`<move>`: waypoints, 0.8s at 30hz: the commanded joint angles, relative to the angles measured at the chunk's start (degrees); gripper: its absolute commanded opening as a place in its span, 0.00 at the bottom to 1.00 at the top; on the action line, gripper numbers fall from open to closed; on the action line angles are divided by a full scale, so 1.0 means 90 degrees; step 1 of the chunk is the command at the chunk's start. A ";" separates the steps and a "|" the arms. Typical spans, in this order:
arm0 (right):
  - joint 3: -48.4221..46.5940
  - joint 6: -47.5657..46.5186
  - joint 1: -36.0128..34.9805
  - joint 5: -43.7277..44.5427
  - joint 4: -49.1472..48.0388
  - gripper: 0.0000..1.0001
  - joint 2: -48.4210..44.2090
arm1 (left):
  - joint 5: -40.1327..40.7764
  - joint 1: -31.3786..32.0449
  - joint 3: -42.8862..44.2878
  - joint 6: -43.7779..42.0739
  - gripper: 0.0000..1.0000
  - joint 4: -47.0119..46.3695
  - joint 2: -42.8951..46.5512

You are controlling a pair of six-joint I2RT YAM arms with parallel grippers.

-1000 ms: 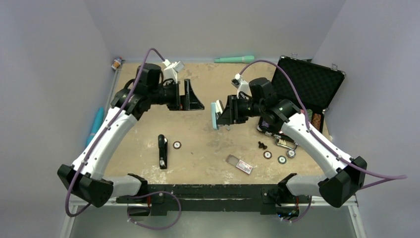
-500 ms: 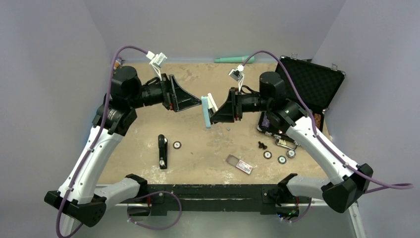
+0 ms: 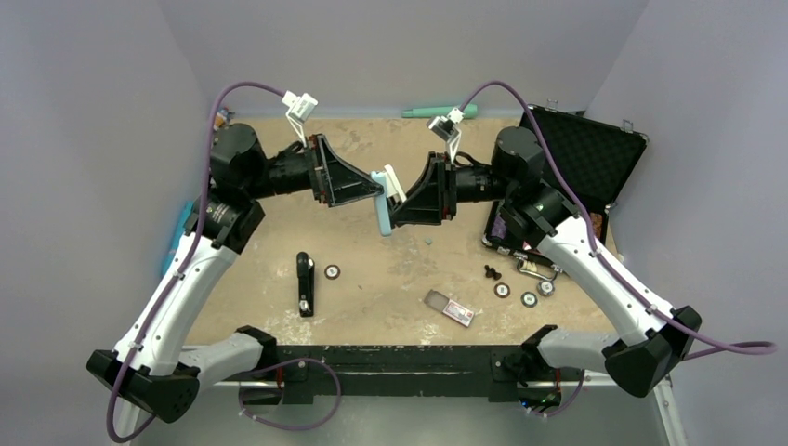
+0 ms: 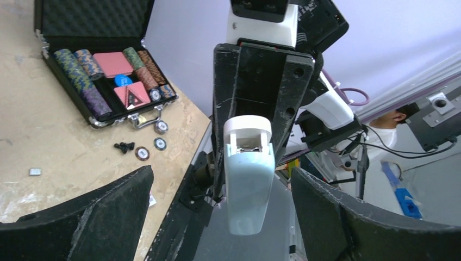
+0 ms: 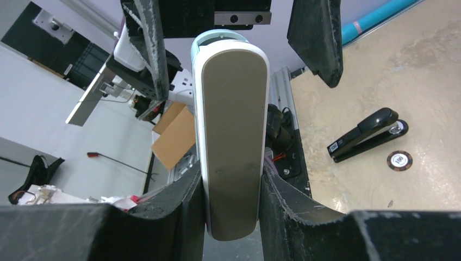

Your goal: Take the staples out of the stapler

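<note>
The slim black stapler [image 3: 304,283] lies closed on the table at the near left, apart from both grippers; it also shows in the right wrist view [image 5: 367,134]. My right gripper [image 3: 395,216] is shut on a pale blue and white stapler-shaped device [image 3: 382,204] and holds it in the air above the table's middle, gripped on its sides [image 5: 231,136]. My left gripper [image 3: 376,190] is open and faces it. The device's pale blue side sits between the wide-apart left fingers [image 4: 108,217] without touching them.
An open black case [image 3: 576,167] with poker chips stands at the right. Loose chips [image 3: 528,298], a small black piece [image 3: 492,272] and a small clear box [image 3: 450,308] lie near front right. One chip [image 3: 332,271] lies by the black stapler.
Both arms have risen and are now closer to each other. The right gripper carried the pale blue device leftwards, and the open left gripper's fingers now flank the device's pale blue side.
</note>
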State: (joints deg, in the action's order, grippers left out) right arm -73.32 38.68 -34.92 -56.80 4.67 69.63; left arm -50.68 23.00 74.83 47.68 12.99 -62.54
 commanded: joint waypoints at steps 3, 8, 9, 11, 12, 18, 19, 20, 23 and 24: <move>-0.0444 0.0322 -0.0107 -0.0113 -0.0741 0.00 0.0081 | 0.0156 0.0223 -0.0006 0.0392 0.98 -0.0733 -0.0028; -0.0412 0.0478 -0.0132 -0.0068 -0.0948 0.00 0.0040 | 0.0585 0.0503 0.0228 0.0200 0.93 -0.0409 -0.0048; -0.0411 0.0500 -0.0135 -0.0067 -0.0965 0.00 0.0029 | 0.0658 0.0528 0.0248 0.0167 0.91 -0.0354 -0.0043; -0.0401 0.0521 -0.0148 -0.0048 -0.0991 0.00 0.0028 | 0.0781 0.0565 0.0232 0.0176 0.86 -0.0322 -0.0034; -0.0399 0.0526 -0.0146 -0.0047 -0.1001 0.00 0.0028 | 0.0834 0.0576 0.0225 0.0185 0.84 -0.0307 -0.0033; -0.0340 0.0553 -0.0164 -0.0018 -0.1007 0.00 0.0028 | 0.1075 0.0615 0.0238 0.0270 0.80 -0.0287 -0.0016; -0.0323 0.0556 -0.0163 -0.0018 -0.1009 0.00 0.0032 | 0.1124 0.0617 0.0249 0.0269 0.79 -0.0274 -0.0014; -0.0323 0.0556 -0.0166 -0.0016 -0.1008 0.00 0.0037 | 0.1176 0.0621 0.0253 0.0289 0.78 -0.0277 -0.0006; -0.0320 0.0556 -0.0174 -0.0008 -0.1024 0.00 0.0064 | 0.1214 0.0627 0.0284 0.0384 0.73 -0.0307 -0.0027; -0.0320 0.0560 -0.0173 -0.0008 -0.1025 0.00 0.0066 | 0.1195 0.0634 0.0303 0.0403 0.71 -0.0304 -0.0058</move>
State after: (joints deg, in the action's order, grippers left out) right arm -74.32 43.13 -36.01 -56.21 -0.67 70.98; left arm -42.04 28.51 74.89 50.39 11.57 -62.89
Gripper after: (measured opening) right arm 0.370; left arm 0.746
